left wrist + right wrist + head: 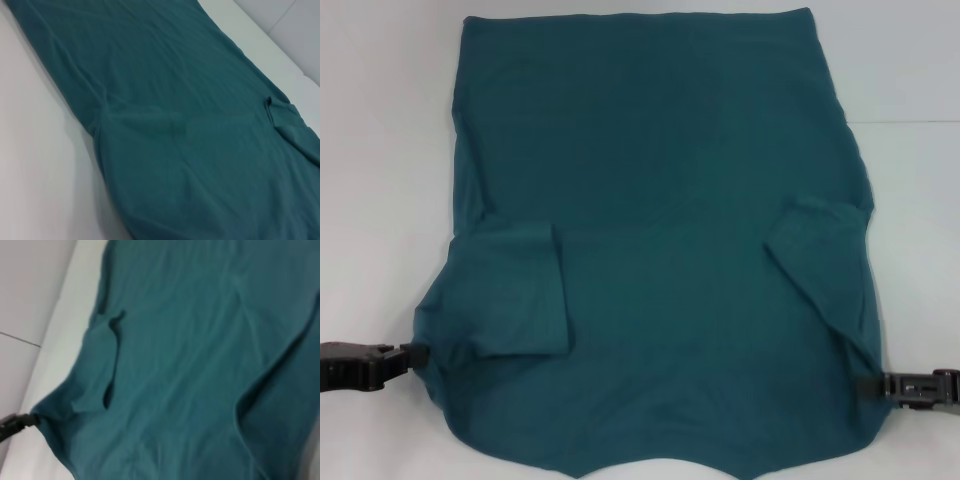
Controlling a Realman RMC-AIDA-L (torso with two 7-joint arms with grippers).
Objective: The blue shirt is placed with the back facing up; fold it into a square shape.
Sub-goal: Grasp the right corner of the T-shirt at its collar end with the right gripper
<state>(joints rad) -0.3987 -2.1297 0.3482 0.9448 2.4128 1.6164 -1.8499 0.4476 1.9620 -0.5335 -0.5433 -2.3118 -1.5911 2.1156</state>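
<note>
**Shirt flat on table, both grippers at its near edges**

Across the white table [380,150] lies the shirt [660,200], plain side up, its straight hem at the far end and its near edge curving along the bottom of the head view. Both sleeves are folded inward onto the body: the left sleeve [510,290] lies flat, the right sleeve [815,255] sits slightly rumpled. At the near left edge the left gripper [412,353] meets the fabric, fingers pressed together on a pinch of cloth pulled to a point. At the near right edge the right gripper [868,385] touches the shirt's side; whether it grips cannot be told. Fabric between them shows shallow wrinkles.
</note>
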